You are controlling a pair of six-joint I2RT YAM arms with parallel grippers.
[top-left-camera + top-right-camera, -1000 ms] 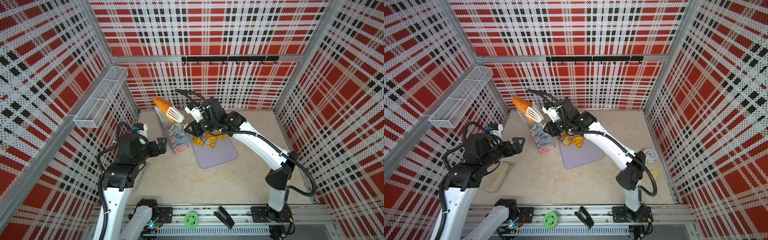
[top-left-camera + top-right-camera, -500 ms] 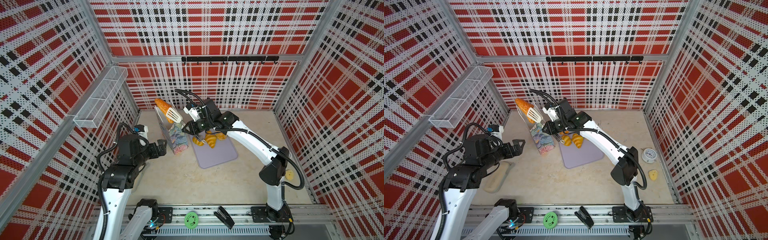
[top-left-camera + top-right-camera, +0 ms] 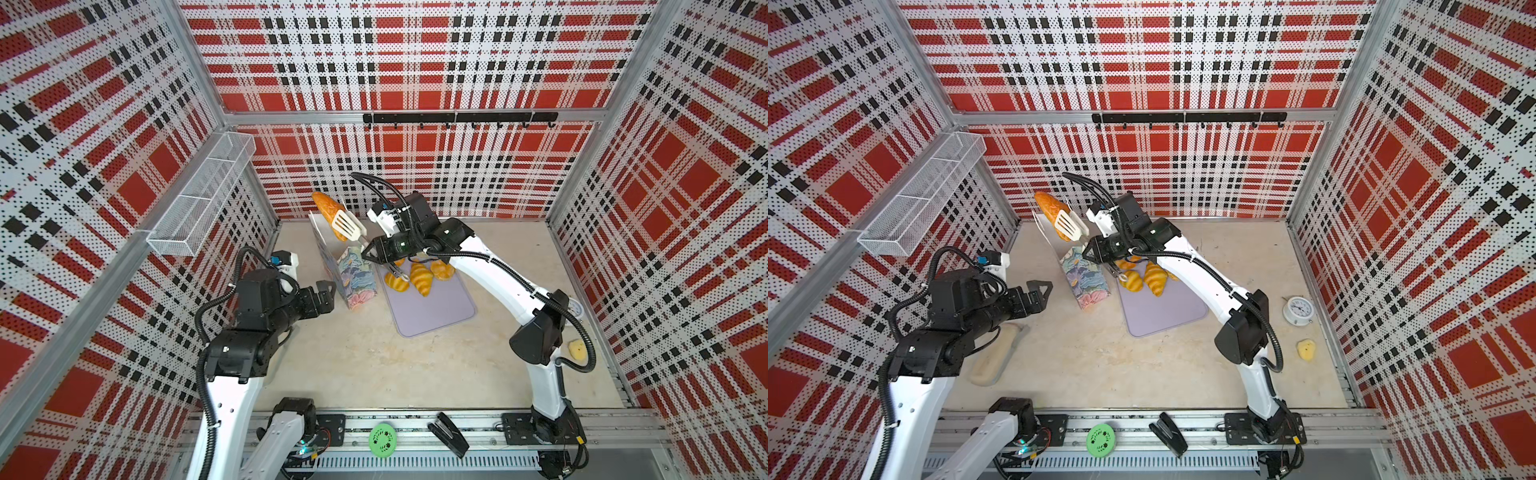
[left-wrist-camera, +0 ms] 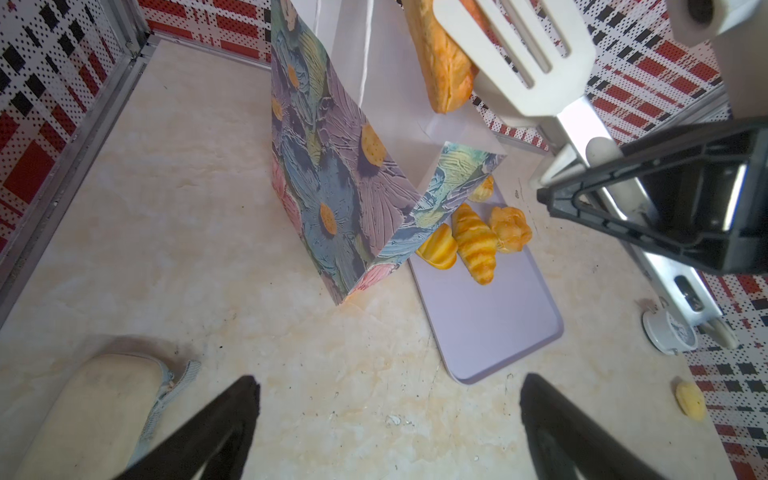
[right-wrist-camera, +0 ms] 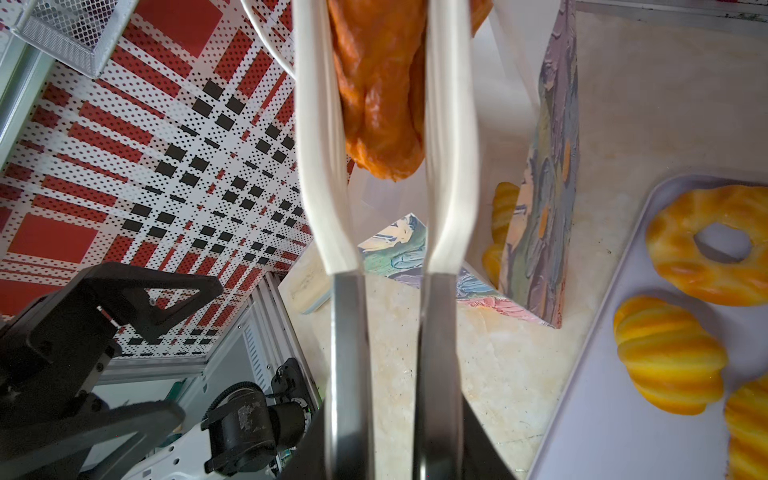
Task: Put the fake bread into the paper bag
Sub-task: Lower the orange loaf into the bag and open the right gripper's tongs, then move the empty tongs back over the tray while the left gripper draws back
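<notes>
Top views: right gripper (image 3: pixel 371 252) clamps the handles of the tongs (image 3: pixel 347 226), and the blades pinch the long loaf (image 3: pixel 326 205), slanted above the mouth of the paper bag (image 3: pixel 353 278). Versus a second ago, loaf and tongs have barely shifted. The right elbow has swung in toward the lilac tray (image 3: pixel 432 307), uncovering a small yellow lump (image 3: pixel 577 348) at 3 o'clock by the wall. So the carry looks finished and release is due. Bag stands at 10 o'clock of the tray; remaining pastries (image 3: pixel 420 278) sit at the tray's 12 o'clock end. Left gripper (image 3: pixel 326 293) is at 9 o'clock of the bag, near but apart, unchanged

Left wrist: own fingers (image 4: pixel 232 419) spread wide, holding nothing. Loaf's lower tip hangs in front of the bag's white inner face

Right wrist: tong arms flank the loaf (image 5: pixel 382 104), touching or nearly; can't tell whether the squeeze has slackened. Risk: a loaf this long may catch on the rim
</notes>
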